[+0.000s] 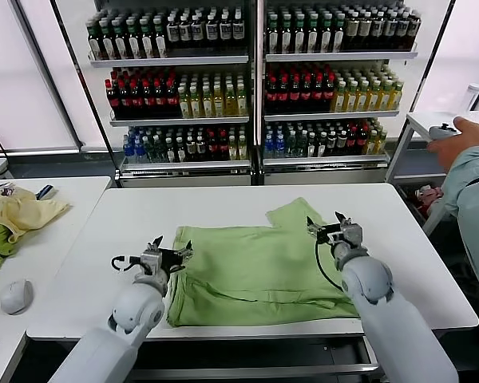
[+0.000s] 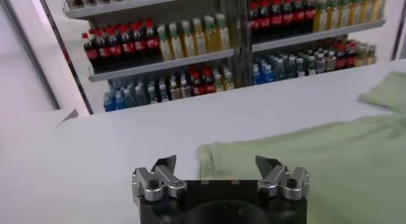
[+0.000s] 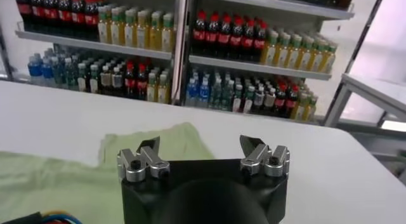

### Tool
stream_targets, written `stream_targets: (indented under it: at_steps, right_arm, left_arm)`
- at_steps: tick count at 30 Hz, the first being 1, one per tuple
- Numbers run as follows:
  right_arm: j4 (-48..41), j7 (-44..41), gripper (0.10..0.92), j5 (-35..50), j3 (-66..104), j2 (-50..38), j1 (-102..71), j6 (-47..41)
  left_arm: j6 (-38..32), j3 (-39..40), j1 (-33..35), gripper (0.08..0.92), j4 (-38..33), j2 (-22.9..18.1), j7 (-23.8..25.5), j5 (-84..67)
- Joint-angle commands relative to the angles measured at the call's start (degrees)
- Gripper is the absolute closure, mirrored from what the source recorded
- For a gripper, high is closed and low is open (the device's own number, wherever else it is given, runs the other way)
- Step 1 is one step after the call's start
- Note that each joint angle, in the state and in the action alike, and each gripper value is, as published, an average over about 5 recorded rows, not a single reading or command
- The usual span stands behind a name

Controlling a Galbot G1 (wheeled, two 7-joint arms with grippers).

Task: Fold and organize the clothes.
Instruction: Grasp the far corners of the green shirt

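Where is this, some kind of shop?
Probably a mock shop or test room: drink shelves packed with bottles stand behind a white table where a green shirt lies.

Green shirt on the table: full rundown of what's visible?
The shirt is light green, soft, cotton-looking cloth, lying flat on the white table, folded into a rough rectangle with one sleeve sticking out toward the far edge. No print or collar shows. The left gripper is at its left edge, the right gripper above its right side, both open, neither holding it.
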Motion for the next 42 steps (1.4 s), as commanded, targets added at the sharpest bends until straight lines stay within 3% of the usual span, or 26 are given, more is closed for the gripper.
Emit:
stream_targets:
  at_steps: [1,11,22,27,30,42]
  right_arm:
    - [-20.28,-1.33,0.203,-1.63,-4.32,5.10,13.77,0.37]
    - [-29.87,-3.02,0.203,-4.33,-3.43,9.24,16.35,0.44]
    - [-33.37,-4.72,0.214,-3.76,-1.84,11.12,16.60,0.08]
    - [-34.86,-5.01,0.327,-1.65,-1.34,11.34,16.59,-0.20]
    - [-35.47,-5.31,0.404,-0.53,-1.08,11.32,16.51,-0.49]
    - [-33.32,-5.90,0.750,-0.18,-2.10,10.66,15.91,1.05]
  left_arm:
    - [0.34,3.61,-13.42,0.177,19.46,-3.73,0.02,-0.43]
    - [1.05,3.12,-14.63,0.177,21.87,-4.79,0.35,-5.90]
    - [1.13,2.86,-12.04,0.177,17.58,-4.09,1.62,-10.64]
    - [0.08,3.20,-11.09,0.180,16.58,-3.66,1.89,-10.35]
    - [-0.17,3.30,-10.53,0.225,16.16,-3.33,2.16,-10.26]
    - [-1.29,3.38,-9.39,0.570,15.44,-2.63,3.36,-10.33]
